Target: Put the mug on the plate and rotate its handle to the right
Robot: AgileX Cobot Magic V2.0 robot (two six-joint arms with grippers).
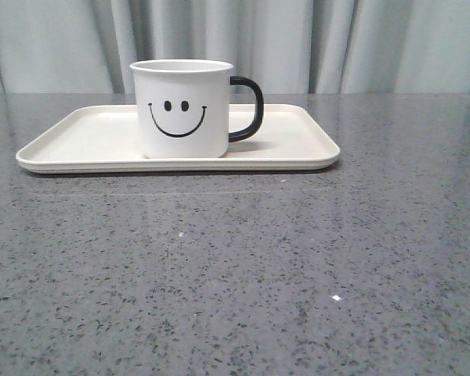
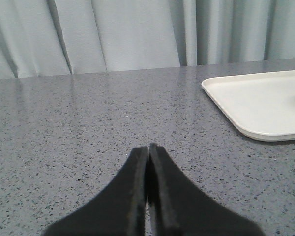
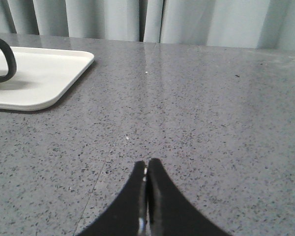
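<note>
Both hands, left [image 2: 147, 147] and right [image 3: 147, 162], were pressed together, clear of the mug [image 1: 184, 108], judged correctly placed; nothing further was needed.

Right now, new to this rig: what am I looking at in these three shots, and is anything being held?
It is a two-armed table robot, and each arm ends in an end effector with a camera on its wrist. One picture looks forward over the grey table. There a white mug with a smiley face stands upright on a cream plate, its black handle pointing to the robot's right. The other two pictures come from the wrists. The left end effector and the right end effector both show black fingers pressed together over bare table, away from the plate. Neither holds anything. A pale curtain hangs behind.
</note>
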